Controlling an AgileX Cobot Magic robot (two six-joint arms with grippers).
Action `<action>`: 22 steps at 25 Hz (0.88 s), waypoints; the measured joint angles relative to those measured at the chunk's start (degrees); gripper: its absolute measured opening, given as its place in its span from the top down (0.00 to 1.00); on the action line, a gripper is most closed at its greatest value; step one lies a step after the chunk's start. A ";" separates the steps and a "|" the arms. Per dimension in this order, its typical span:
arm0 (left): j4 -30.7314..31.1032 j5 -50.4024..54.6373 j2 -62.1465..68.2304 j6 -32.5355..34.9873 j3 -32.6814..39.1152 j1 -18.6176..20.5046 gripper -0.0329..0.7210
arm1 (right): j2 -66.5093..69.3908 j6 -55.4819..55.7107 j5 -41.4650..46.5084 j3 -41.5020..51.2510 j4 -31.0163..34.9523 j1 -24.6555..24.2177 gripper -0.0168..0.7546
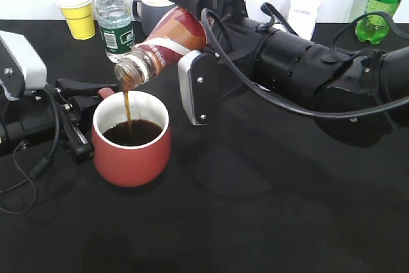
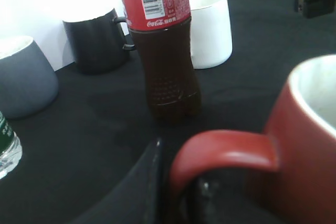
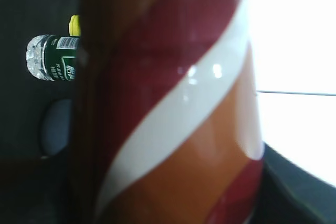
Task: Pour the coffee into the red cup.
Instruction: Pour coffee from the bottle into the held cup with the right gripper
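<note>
While the right gripper (image 1: pixel 192 43) clamps the coffee (image 1: pixel 163 46) bottle, tilted mouth-down, a thin brown stream falls into the red cup (image 1: pixel 132 139) just below. This cup is held above the black table (image 1: pixel 268 209), already holding a dark pool, though well short of the rim. At its handle sits the left gripper (image 1: pixel 80 119), gripping it. Pouring looks well underway, with righting and setting down the bottle left

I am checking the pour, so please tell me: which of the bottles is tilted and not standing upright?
The coffee bottle, held by the right gripper, is tilted mouth-down over the red cup. The water bottle stands upright.
</note>
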 joint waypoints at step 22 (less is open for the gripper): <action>-0.52 -1.72 0.00 0.00 0.00 0.00 0.83 | 0.00 2.22 0.05 0.00 0.05 0.00 0.29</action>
